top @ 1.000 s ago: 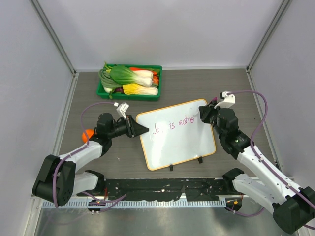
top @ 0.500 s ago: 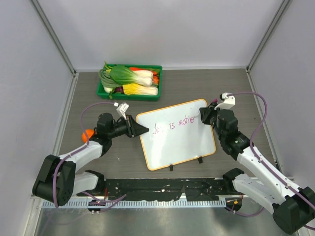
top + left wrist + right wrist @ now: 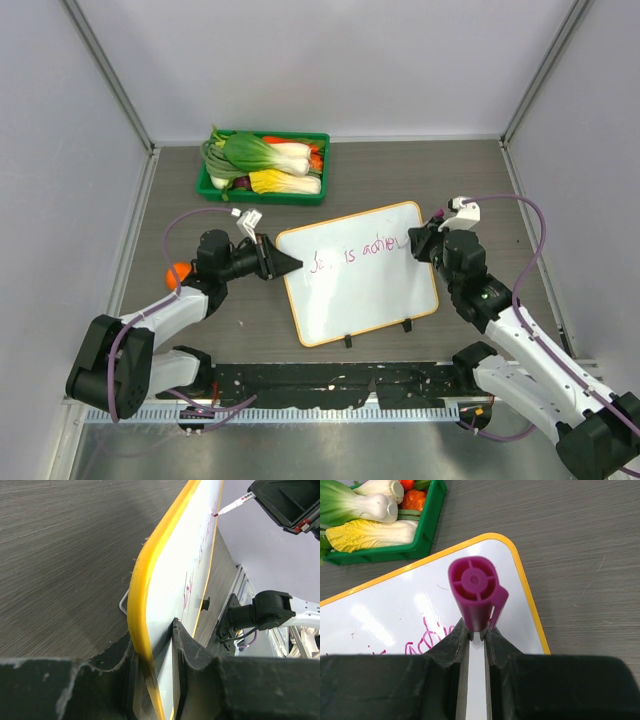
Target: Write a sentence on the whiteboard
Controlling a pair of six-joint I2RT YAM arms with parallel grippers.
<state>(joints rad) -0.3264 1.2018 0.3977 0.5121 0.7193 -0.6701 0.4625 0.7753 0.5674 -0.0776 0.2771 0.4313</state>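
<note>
The whiteboard (image 3: 365, 295) stands tilted on its two black feet at mid-table, with an orange-yellow rim. One line of thin purple-pink handwriting, the sentence (image 3: 355, 252), runs across its upper part. My left gripper (image 3: 285, 263) is shut on the board's left edge; the left wrist view shows the yellow rim (image 3: 150, 580) clamped between my fingers (image 3: 192, 652). My right gripper (image 3: 422, 244) is shut on a purple-capped marker (image 3: 476, 592). Its tip (image 3: 216, 515) touches the board at the right end of the writing (image 3: 427, 640), near the upper right corner.
A green tray (image 3: 326, 165) full of toy vegetables sits at the back left, also in the right wrist view (image 3: 432, 527). A small orange object (image 3: 180, 272) lies by my left arm. Enclosure walls stand on three sides, and a black rail (image 3: 330, 380) runs along the front.
My right gripper has moved right and slightly down along the board with the marker, and the writing reaches a little further right. The left gripper has not moved.
</note>
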